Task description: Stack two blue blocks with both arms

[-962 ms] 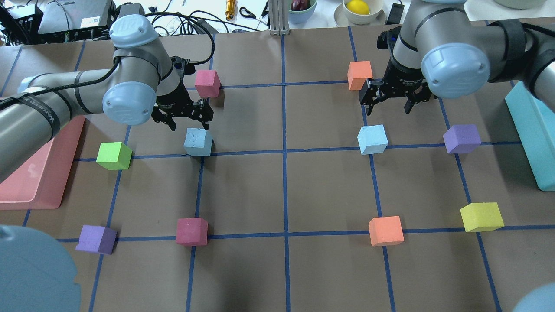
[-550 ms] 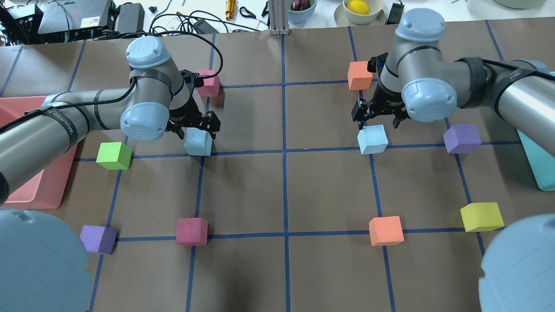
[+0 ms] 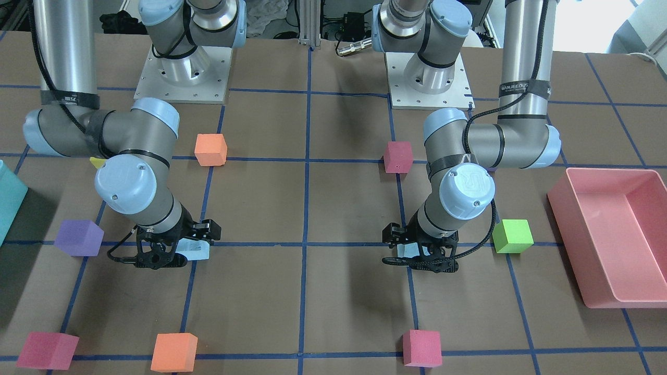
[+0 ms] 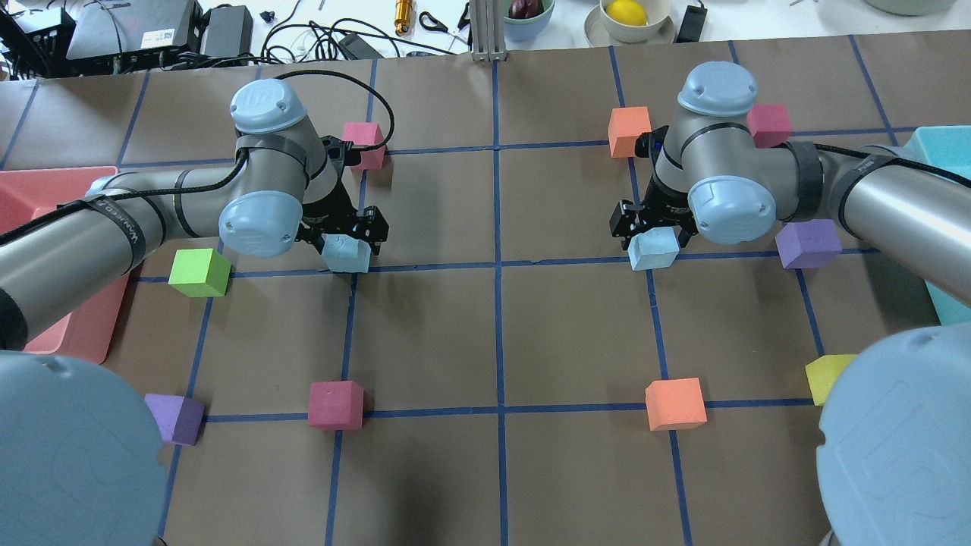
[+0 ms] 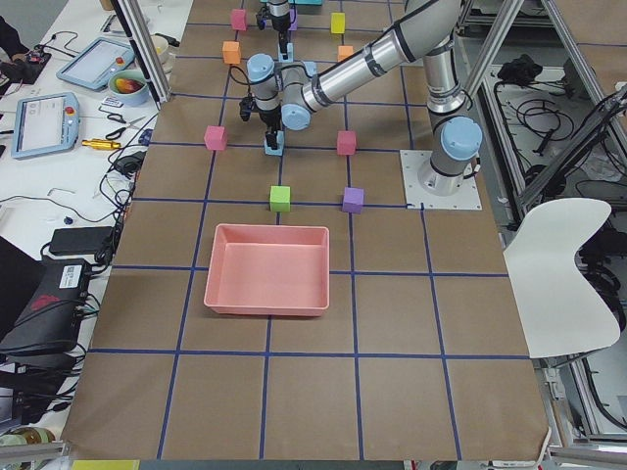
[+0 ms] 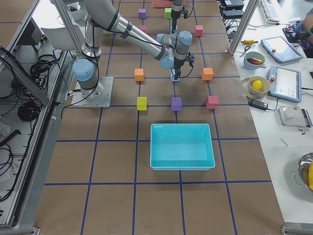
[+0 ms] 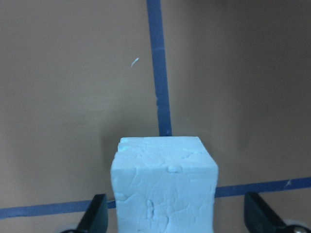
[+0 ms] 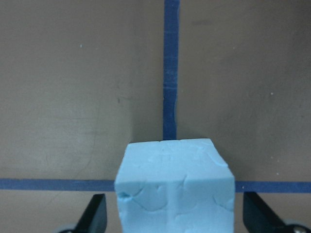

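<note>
Foam blue blocks point(image 4: 347, 256) sit, one each, inside the wide-open left hand point(image 4: 345, 238) and right hand point(image 4: 653, 233); uneven closing may skew a block and spoil stacking.

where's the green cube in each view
Front-facing: green cube right of centre, left of pink bin.
Overhead: cube left, right of bin.
Exterior left: cube centre, above bin.
Exterior right: cube top edge, below bin.
Left wrist: absent.
Right wrist: absent.
Landmark: pink bin.

Pink tray point(image 5: 266, 269) nearest, green cube point(image 5: 280, 198), purple cube point(image 5: 353, 200) beyond, left arm point(image 5: 362, 64)
</note>
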Robot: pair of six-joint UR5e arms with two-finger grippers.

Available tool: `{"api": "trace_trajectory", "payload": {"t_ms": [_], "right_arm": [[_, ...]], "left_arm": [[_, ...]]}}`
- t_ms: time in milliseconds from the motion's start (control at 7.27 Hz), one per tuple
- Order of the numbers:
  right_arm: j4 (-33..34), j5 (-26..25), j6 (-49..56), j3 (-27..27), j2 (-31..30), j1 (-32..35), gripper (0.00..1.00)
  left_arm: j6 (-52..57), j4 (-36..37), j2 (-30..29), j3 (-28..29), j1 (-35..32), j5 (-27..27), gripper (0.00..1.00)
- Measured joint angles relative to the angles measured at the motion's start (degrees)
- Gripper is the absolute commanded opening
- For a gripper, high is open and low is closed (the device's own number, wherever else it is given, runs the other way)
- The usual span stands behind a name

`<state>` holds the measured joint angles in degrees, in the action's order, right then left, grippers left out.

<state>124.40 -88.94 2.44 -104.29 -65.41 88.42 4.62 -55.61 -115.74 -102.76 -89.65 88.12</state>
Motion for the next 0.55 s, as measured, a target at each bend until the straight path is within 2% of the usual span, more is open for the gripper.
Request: {"api": "trace_trajectory", "payload": {"t_ms": [138, 275, 412, 550], "right_arm": [[0.5, 0.2, -0.1, -0.1, 0.3, 0.0, 0.00], [0.6, 0.3, -0.1, -0.1, 0.4, 0.0, 0.00], [0.4, 0.3, -0.2, 0.1, 0.3, 0.0, 0.00], [-0.3, 0.3, -0.6, 0.9, -0.3, 0.3, 0.00]], "left_arm": [[0.0, 0.5, -0.2, 0.1, 0.0, -0.1, 0.29], [0.2, 0.7, -0.3, 0.3, -0.1, 0.0, 0.14], [0.7, 0.7, -0.3, 0.3, -0.1, 0.2, 0.08], [1.0, 0.8, -0.4, 0.4, -0.1, 0.3, 0.09]]}}
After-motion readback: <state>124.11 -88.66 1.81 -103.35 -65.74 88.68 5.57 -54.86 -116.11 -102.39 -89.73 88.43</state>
